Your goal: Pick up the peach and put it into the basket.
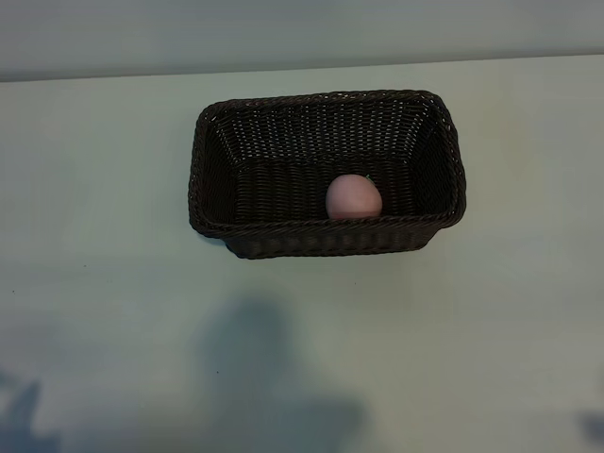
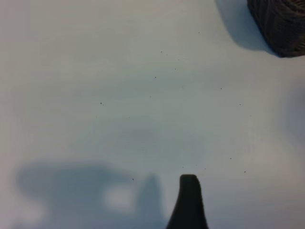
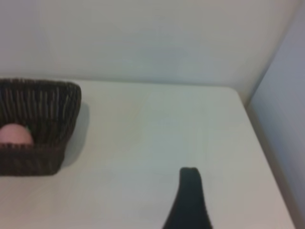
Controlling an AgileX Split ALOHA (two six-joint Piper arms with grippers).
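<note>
The pink peach (image 1: 354, 197) lies inside the dark brown wicker basket (image 1: 222, 179), against its near wall and right of the middle. From the right wrist view the peach (image 3: 15, 134) shows inside the basket (image 3: 52, 114), far off from my right gripper (image 3: 152, 210). That gripper is open over bare table, with one dark finger (image 3: 189, 200) showing and nothing by it. My left gripper (image 2: 152, 210) is also open above bare table, one finger (image 2: 189, 202) in sight, and a corner of the basket (image 2: 281, 24) lies well away. Neither gripper appears in the exterior view.
The basket stands near the far side of the white table (image 1: 113, 283). A wall (image 3: 143, 38) rises behind the table, and the table's side edge (image 3: 259, 138) runs close to the right gripper. Soft shadows (image 1: 264, 377) fall on the near table.
</note>
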